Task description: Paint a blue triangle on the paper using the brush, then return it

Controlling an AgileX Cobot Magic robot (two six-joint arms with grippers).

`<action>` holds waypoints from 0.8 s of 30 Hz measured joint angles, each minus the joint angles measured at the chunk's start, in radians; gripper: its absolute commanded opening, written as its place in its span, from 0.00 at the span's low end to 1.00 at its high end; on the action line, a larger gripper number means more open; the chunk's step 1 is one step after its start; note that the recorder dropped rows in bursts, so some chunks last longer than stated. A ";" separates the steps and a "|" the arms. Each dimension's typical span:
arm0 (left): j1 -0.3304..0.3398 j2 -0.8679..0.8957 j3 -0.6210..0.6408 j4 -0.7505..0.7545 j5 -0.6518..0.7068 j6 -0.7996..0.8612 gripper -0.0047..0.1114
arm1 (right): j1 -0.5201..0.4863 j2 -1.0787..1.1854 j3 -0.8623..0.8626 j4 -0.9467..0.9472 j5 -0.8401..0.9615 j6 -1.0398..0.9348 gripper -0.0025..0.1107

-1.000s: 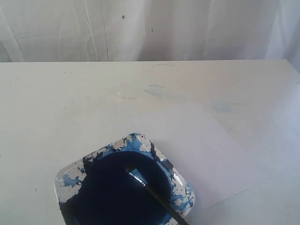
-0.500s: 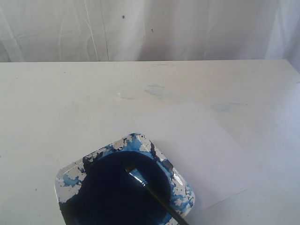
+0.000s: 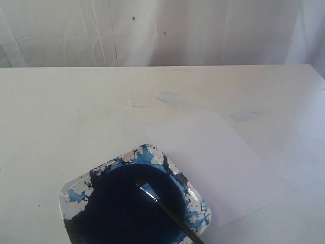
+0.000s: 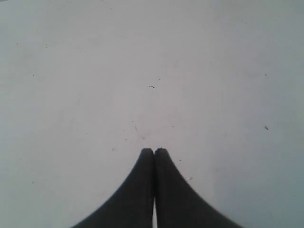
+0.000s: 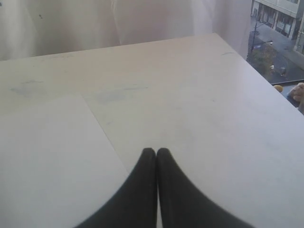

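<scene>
Cut off at the exterior view's lower edge: the near side of the white square dish [image 3: 76, 189] splotched with blue, and the handle end of the thin black-handled brush [image 3: 170, 213] lying in it. Unclear whether the plain white rectangular paper [image 3: 218, 162] slips under the dish's rim. Cropped at two edges in the right wrist view. Only black tips of the left gripper [image 4: 154, 151] and right gripper [image 5: 156, 151] in picture. Too faint to read: pale bluish smears [image 3: 167, 98].

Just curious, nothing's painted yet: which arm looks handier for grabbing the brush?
Probably the right. The right gripper hangs by the paper, and the brush handle points toward that side; the left gripper faces only table.
</scene>
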 measured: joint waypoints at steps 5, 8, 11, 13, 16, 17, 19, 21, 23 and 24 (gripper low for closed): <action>0.000 0.000 0.002 -0.081 -0.161 0.007 0.04 | 0.000 0.000 0.002 0.000 -0.129 0.000 0.02; 0.000 0.000 0.002 -0.135 -0.319 -0.009 0.04 | 0.000 0.000 0.002 0.006 -0.245 0.002 0.02; 0.000 0.000 0.002 -0.151 -0.511 -0.099 0.04 | 0.000 0.000 0.002 0.008 -0.335 0.002 0.02; 0.000 -0.002 0.002 -0.154 -0.627 -0.177 0.04 | 0.000 0.000 0.002 0.008 -0.384 0.002 0.02; 0.000 -0.002 0.002 -0.154 -0.745 -0.231 0.04 | 0.000 0.000 0.002 0.010 -0.453 0.007 0.02; 0.000 -0.002 0.002 -0.154 -0.768 -0.238 0.04 | 0.000 0.000 0.002 0.010 -0.481 0.019 0.02; 0.000 -0.002 0.002 -0.154 -0.830 -0.249 0.04 | 0.000 0.000 0.002 0.010 -0.545 0.073 0.02; 0.000 0.019 0.002 -0.154 -0.886 -0.263 0.04 | 0.000 0.000 0.002 -0.016 -0.606 0.167 0.02; 0.000 0.058 0.002 -0.154 -0.920 -0.285 0.04 | 0.000 0.000 0.002 -0.112 -0.657 0.284 0.02; 0.000 0.088 -0.004 -0.151 -0.923 -0.299 0.04 | 0.000 -0.002 0.002 -0.196 -0.686 0.356 0.02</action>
